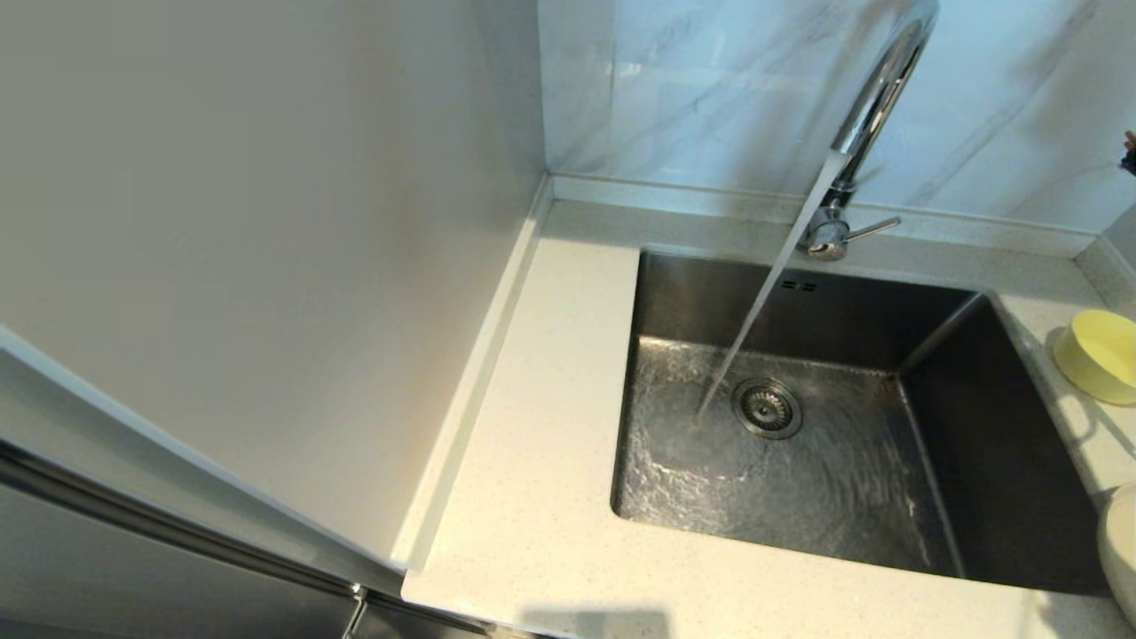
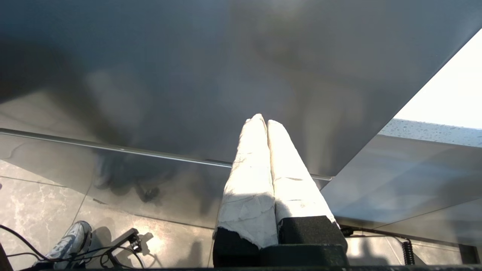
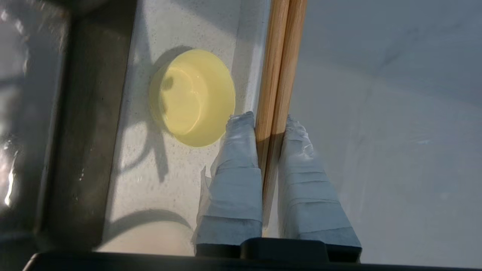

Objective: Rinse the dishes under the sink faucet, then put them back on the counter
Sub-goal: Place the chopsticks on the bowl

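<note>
Right claw (image 3: 269, 126) clamped on chopsticks (image 3: 280, 64) above the bench (image 3: 150, 165).
Its taped fingers (image 3: 235, 169) pinch two slim wooden sticks; the round yellow bowl (image 3: 192, 97) sits just beside, at the steel sink's (image 1: 799, 444) 3 o'clock, near the off-white plate (image 1: 1120, 550). Chrome tap (image 1: 874, 106) runs. Left claw (image 2: 266, 122) together, parked low.

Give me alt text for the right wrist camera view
The right gripper is shut on a pair of wooden chopsticks, held above the speckled counter. A pale-yellow bowl sits on the counter beside the sink basin.
</note>
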`<state>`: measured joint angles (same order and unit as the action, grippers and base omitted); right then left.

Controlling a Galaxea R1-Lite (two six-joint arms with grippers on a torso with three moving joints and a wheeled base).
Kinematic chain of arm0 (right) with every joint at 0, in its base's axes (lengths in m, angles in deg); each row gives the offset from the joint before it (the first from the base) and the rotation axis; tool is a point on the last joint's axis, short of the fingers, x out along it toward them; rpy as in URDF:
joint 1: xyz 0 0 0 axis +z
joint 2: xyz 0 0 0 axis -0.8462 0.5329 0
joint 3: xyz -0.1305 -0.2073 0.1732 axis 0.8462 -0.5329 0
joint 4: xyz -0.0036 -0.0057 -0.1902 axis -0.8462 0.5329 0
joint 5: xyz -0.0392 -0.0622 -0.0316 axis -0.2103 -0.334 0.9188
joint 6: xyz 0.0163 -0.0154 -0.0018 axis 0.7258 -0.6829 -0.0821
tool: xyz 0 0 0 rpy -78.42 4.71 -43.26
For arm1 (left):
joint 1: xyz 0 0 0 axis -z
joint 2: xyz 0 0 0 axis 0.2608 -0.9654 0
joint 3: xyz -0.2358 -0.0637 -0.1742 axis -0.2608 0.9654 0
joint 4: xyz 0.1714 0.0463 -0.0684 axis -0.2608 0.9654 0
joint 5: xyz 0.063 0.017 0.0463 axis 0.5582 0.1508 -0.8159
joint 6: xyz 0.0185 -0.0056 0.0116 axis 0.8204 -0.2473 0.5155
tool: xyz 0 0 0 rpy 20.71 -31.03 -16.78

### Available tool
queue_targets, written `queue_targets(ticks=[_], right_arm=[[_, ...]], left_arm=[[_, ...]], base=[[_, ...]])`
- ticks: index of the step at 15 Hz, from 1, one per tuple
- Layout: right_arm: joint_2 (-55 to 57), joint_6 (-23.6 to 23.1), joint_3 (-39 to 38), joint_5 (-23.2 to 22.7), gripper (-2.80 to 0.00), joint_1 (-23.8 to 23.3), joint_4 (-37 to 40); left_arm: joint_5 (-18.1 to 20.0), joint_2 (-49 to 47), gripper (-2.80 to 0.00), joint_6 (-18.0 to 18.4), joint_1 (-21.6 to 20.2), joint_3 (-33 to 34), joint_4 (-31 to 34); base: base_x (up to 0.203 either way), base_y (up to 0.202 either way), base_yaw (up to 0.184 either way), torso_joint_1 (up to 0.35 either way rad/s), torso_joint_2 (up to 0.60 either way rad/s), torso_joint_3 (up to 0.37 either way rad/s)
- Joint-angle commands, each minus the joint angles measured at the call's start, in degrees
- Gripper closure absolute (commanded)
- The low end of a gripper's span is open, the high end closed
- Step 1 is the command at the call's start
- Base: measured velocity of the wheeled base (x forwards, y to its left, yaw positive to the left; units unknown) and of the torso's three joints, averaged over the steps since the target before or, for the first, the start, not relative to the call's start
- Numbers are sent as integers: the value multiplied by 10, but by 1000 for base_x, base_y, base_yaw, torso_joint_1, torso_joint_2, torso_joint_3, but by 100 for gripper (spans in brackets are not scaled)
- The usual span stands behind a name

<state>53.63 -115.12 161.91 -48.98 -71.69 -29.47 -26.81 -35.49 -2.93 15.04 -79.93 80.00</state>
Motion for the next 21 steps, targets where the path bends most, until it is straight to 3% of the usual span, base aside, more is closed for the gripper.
queue_targets(ticks=[1, 3, 8, 15, 21], right_arm=[[40, -4, 71, -7, 0, -10, 87], [86, -2, 116, -20, 0, -32, 132], [149, 14, 147, -25, 0, -73, 120], [205, 131, 175, -97, 0, -122, 131], [219, 160, 184, -125, 0, -137, 157]], left_arm=[[0, 0, 0, 0, 0, 0, 0], [0, 0, 0, 0, 0, 0, 0], [1, 0, 0, 0, 0, 0, 0], [1, 0, 0, 0, 0, 0, 0], [0, 0, 0, 0, 0, 0, 0]], base=[[0, 0, 0, 0, 0, 0], [0, 0, 0, 0, 0, 0], [0, 0, 0, 0, 0, 0], [0, 0, 0, 0, 0, 0], [0, 0, 0, 0, 0, 0]])
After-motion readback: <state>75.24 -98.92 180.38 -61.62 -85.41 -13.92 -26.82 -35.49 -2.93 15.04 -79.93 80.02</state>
